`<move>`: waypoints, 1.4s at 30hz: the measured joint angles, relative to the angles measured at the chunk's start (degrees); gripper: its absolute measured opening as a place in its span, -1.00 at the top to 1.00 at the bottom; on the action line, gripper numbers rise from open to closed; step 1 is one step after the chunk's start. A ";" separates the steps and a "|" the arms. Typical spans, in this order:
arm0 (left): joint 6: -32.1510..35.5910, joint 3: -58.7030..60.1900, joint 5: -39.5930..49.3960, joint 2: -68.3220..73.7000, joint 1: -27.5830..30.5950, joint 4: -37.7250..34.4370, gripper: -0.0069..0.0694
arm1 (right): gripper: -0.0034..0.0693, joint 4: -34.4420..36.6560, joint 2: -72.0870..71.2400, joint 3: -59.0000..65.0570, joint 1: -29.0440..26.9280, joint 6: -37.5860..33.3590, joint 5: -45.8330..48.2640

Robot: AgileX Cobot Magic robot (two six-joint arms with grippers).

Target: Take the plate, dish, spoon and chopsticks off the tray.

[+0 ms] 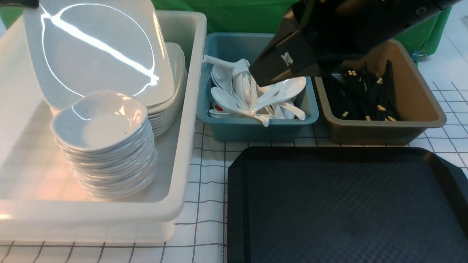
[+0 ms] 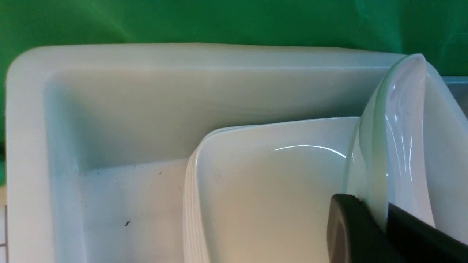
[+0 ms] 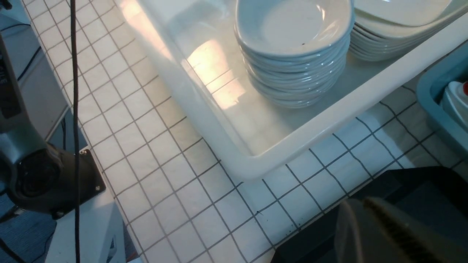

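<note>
My left gripper [image 2: 380, 219] is shut on the rim of the large white square plate [image 2: 406, 120]. It holds the plate tilted on edge above a stack of like plates [image 2: 270, 197] in the white bin [image 2: 153, 58]. In the front view the plate [image 1: 98, 51] fills the upper left, and only a dark bit of the left gripper [image 1: 22, 3] shows at the top edge. My right gripper [image 3: 365, 206] is shut and empty, high over the black tray's corner [image 3: 424, 190]. Nothing lies on the part of the tray [image 1: 343, 204] that shows.
A stack of small white dishes [image 1: 106, 142] stands at the front of the white bin [image 1: 182, 120]. A teal bin [image 1: 256, 128] holds several white spoons [image 1: 252, 98]. A brown bin [image 1: 420, 106] holds black chopsticks [image 1: 365, 98]. The right arm [image 1: 292, 58] hangs over both.
</note>
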 joint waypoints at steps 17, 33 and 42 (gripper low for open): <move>5.44 0.00 -10.85 0.48 0.00 2.14 -0.23 | 0.91 0.00 0.00 0.00 0.00 3.54 0.00; -7.09 0.00 2.76 -1.31 -6.79 16.43 0.81 | 0.91 -6.17 0.00 0.00 0.00 9.48 -4.30; -15.70 13.52 3.20 -10.74 -14.85 35.30 0.85 | 0.91 -9.17 0.00 0.00 0.00 11.16 -5.10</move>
